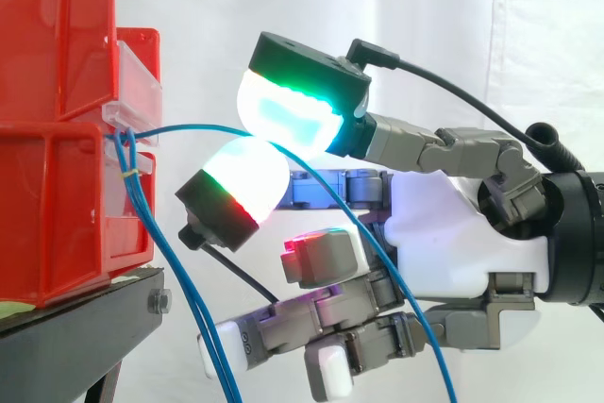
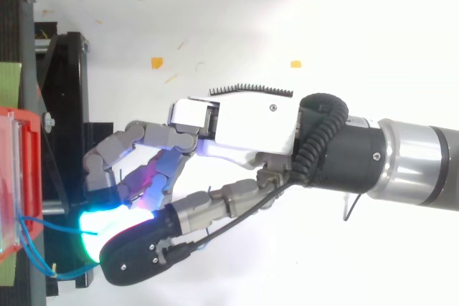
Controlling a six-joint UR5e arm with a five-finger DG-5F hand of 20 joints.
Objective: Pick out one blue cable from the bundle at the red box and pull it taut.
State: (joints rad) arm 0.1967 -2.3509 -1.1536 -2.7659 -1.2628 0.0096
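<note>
Pinching one blue cable (image 1: 189, 126) between two glowing pads (image 1: 247, 176); robot hand (image 1: 453, 224) closed on it, just beside red box (image 1: 57, 139). Selection looks done: strand lifted apart from bundle (image 1: 140, 188), which hangs down past black stand (image 1: 75, 327). Span from box to pads nearly straight, with slight arc. Left: draw away from box until taut.

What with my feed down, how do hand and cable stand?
Hand shut on one blue cable. Cable near level from red bin to pads. Rest of bundle hangs below.
</note>
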